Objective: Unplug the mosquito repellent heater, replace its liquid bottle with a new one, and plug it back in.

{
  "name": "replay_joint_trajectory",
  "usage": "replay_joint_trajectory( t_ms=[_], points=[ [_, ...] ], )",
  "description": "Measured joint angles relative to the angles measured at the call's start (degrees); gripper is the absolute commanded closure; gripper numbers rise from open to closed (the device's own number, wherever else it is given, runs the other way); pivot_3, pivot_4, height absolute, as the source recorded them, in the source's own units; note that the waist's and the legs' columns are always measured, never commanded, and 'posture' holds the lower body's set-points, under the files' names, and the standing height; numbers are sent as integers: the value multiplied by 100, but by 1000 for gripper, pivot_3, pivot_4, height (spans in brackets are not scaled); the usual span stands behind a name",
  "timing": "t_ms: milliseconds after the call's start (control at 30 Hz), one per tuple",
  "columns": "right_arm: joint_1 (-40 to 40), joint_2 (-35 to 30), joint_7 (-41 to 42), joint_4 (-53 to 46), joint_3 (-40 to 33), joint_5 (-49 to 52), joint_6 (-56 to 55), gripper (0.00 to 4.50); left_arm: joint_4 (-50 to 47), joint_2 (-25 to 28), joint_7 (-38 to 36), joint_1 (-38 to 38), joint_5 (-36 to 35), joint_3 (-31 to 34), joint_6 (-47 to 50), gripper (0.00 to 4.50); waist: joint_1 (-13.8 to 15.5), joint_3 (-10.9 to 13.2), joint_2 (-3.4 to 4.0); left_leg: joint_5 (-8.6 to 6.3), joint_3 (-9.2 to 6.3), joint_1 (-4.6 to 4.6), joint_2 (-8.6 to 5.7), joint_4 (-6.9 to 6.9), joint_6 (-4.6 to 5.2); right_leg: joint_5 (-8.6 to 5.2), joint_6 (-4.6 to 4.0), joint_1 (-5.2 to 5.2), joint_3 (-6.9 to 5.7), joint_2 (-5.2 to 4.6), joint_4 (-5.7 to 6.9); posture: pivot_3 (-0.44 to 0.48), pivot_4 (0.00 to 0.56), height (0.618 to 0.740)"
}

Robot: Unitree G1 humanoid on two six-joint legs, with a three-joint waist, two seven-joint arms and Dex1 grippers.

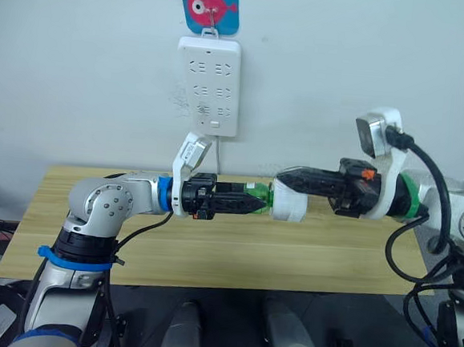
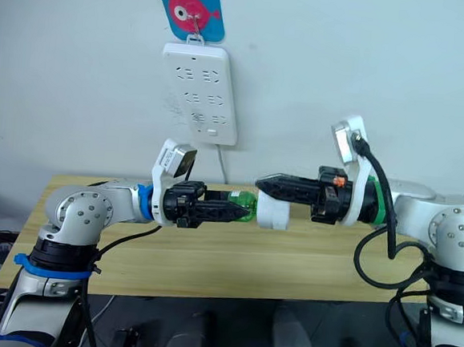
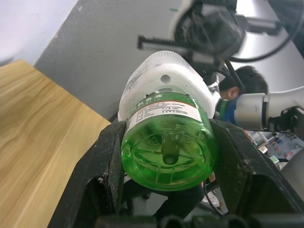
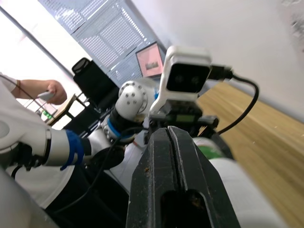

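Bottle swap in hand, above the wooden table (image 1: 209, 260).

Left gripper (image 1: 250, 205) clamped on green liquid bottle (image 3: 166, 152); right gripper (image 1: 289, 180) shut beside mosquito repellent heater (image 1: 289, 203). Next, probably twisting them together.

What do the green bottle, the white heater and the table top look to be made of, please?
The bottle looks like translucent glossy green plastic: light passes through it, and its base shows moulded ribs. The mosquito repellent heater looks like opaque white moulded plastic with a smooth surface. The table shows pale wood grain, either real wood or laminate.

Label on green bottle (image 3: 166, 142): print too small to read.
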Motion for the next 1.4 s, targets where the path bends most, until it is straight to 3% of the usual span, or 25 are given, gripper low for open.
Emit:
replay_joint_trajectory(
  t_ms=[200, 400, 733, 1067, 1400],
  points=[
    [-24, 138, -197, 475, 31, -846, -332, 4500, -14, 36, -104, -3, -184, 11, 229, 2182, -1, 0, 0, 0, 0, 0, 0, 0, 0, 0, 0, 0, 0, 0, -1, -203, 204, 736],
    [633, -90, 238, 288, 581, -1693, -247, 4500, 29, -70, 73, -52, -523, 211, 470, 2182, 3, 0, 0, 0, 0, -1, 0, 0, 0, 0, 0, -1, 0, 0, 0, -205, 208, 736],
    [907, -268, 483, -539, 409, -751, 276, 4500, 308, -283, 513, -189, -605, 468, 417, 2182, 1, 0, 0, 0, 0, -1, 0, 1, 0, 0, 0, -1, 0, 0, 0, -216, 208, 736],
    [599, -203, -287, -342, 184, 376, 193, 4500, 287, -181, 315, -103, 200, 52, -198, 2182, -1, 0, 0, 0, 0, -1, 0, 0, 0, 0, 0, -1, 1, 0, 0, -215, 206, 736],
    [313, -197, -718, 6, 194, 600, 147, 4500, 151, -44, -31, -13, 518, -192, -454, 2182, -1, 0, 0, 0, 0, -1, 0, -1, 0, 0, 0, -1, 1, 1, -1, -210, 205, 736]
  ],
)
